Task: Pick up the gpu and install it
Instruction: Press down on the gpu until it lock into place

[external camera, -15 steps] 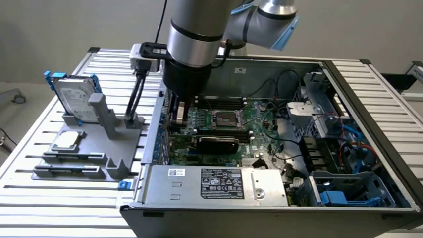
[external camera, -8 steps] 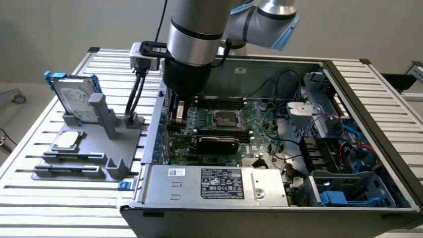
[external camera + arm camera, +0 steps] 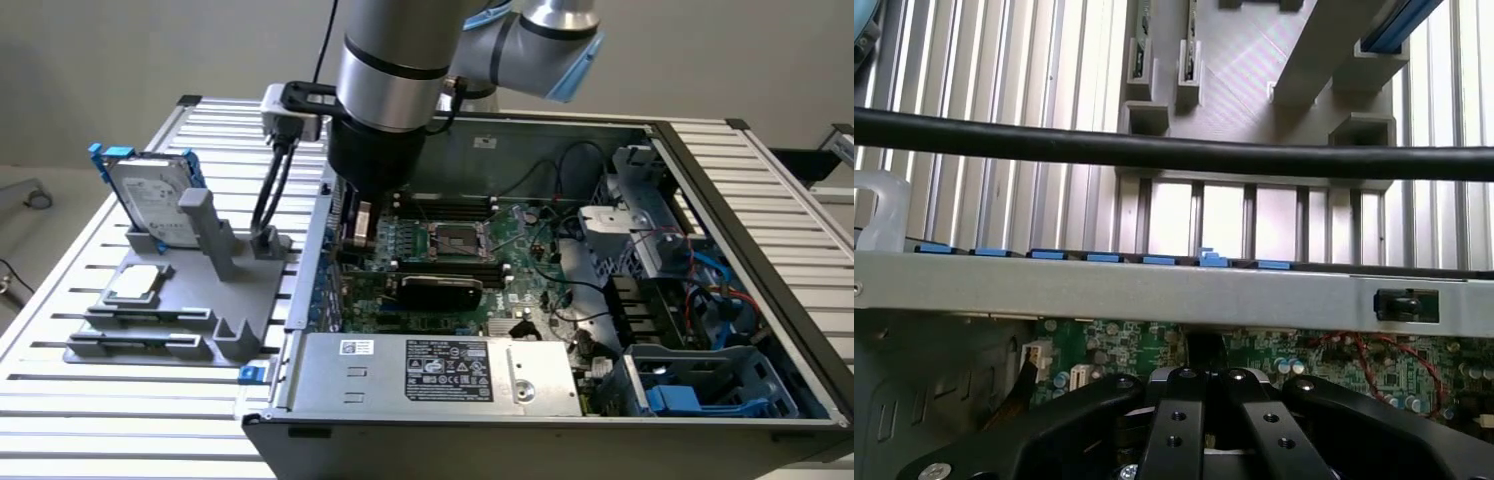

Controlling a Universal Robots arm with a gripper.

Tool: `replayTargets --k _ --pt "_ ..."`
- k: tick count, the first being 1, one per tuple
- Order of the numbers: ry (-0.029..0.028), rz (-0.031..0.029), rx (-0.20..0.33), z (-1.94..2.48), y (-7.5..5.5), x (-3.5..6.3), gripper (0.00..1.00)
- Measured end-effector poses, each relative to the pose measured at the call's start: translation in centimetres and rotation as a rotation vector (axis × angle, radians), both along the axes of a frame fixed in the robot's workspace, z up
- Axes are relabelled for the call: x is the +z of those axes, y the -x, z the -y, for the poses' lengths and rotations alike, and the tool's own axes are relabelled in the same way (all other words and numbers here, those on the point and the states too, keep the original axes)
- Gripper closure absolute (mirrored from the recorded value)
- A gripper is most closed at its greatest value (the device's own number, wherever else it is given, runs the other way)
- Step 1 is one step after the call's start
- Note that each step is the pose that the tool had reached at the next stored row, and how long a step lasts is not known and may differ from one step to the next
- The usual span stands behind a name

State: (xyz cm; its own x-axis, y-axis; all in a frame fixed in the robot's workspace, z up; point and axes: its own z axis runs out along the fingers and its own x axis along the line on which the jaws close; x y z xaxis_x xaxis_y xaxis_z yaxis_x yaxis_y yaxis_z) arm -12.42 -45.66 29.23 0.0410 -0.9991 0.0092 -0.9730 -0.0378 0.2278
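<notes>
- My gripper (image 3: pixel 1206 405) is lowered inside the open computer case (image 3: pixel 694 180), at the side wall toward the exterior view's left, just above the green motherboard (image 3: pixel 461 275).
- In the wrist view my two black fingers (image 3: pixel 1176 425) are drawn together with no gap between them; I cannot make out anything held between them from here.
- The gpu (image 3: pixel 439 291), with its black rounded cover, lies inside the case on the motherboard, below the processor socket (image 3: pixel 453 239) in the exterior view and near where my arm comes down.
- It sits apart from my fingertips; my arm's black wrist section (image 3: pixel 375 165) stands beside the case wall, above and to the exterior view's left of the card.
- A thick black cable (image 3: pixel 1174 150) crosses the wrist view above the grey case edge (image 3: pixel 1154 290).
- Outside the case, on the slatted table (image 3: pixel 80 400), a grey fixture (image 3: pixel 187 300) holds a silver hard drive (image 3: pixel 150 195) with blue rails, upright, well away from my gripper.
- The silver power supply (image 3: pixel 441 375) with its label fills the near side of the case in the exterior view.
</notes>
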Motion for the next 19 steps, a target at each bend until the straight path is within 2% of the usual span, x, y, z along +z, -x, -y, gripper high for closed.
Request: replayTargets --k 19 --pt "0.0003 -0.0098 -0.026 -0.08 0.10 0.37 0.89"
